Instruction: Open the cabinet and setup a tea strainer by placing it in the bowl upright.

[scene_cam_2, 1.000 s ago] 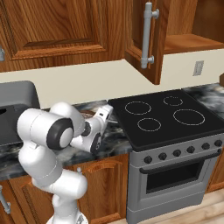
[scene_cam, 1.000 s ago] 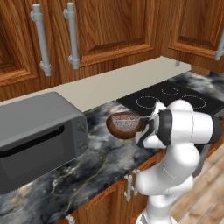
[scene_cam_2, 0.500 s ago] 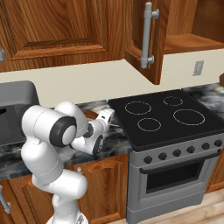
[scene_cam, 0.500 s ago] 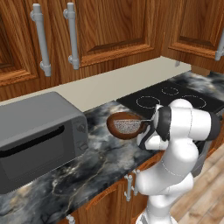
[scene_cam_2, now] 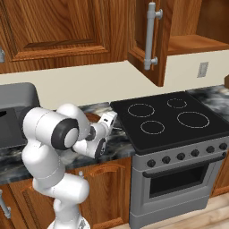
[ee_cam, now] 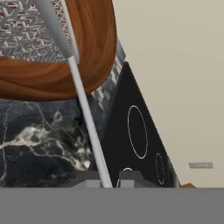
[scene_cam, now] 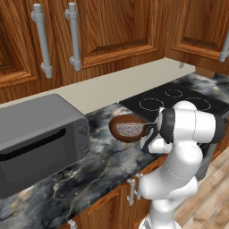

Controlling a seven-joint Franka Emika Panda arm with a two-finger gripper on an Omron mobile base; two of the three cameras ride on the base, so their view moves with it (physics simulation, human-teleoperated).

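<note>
Two small dark finger tips of my gripper (ee_cam: 108,177) stand a little open around the long thin metal handle of the small silver wire-mesh tea strainer (ee_cam: 83,105). I see the handle slant up and to the left from between them in the hand view. The mesh basket sits inside the round, dark reddish-brown wooden bowl (scene_cam: 127,130), and the handle crosses over the bowl's rim toward my hand.

The bowl stands on the dark marble counter (scene_cam: 103,163), between the grey box-shaped microwave (scene_cam: 38,141) on the left and the black stove top with white ring marks (scene_cam_2: 167,118) on the right. In the right base view, one door of the reddish-brown wooden wall cabinet (scene_cam_2: 150,38) hangs open above the stove, so I think that part is done.

I think letting go is the tricky bit now. The long handle is heavy on one side, so the strainer could tip and roll out of the shallow bowl. If I pull my hand away too fast, I could drag the handle and slide the bowl along the counter. I cannot tell if the basket sits flat.
</note>
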